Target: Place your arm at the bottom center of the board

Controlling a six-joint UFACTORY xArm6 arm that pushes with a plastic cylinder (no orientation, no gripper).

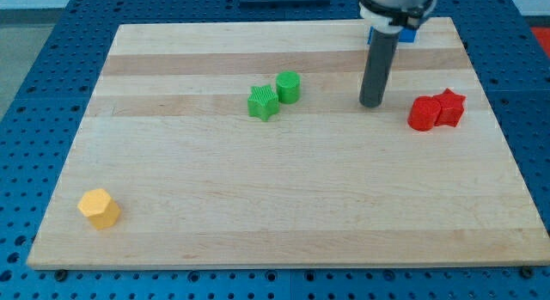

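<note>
My tip (371, 103) rests on the wooden board (284, 223) in its upper right part. It stands left of the two red blocks, a red cylinder (422, 113) and a red star (449, 107), which touch each other. It stands right of the green cylinder (288, 87) and the green star (263, 102). A yellow hexagon block (99, 208) lies near the board's bottom left corner. A blue block (409, 33) shows partly behind the rod at the top edge.
The board lies on a blue perforated table (34, 119). The arm's body (395, 3) hangs over the board's top right.
</note>
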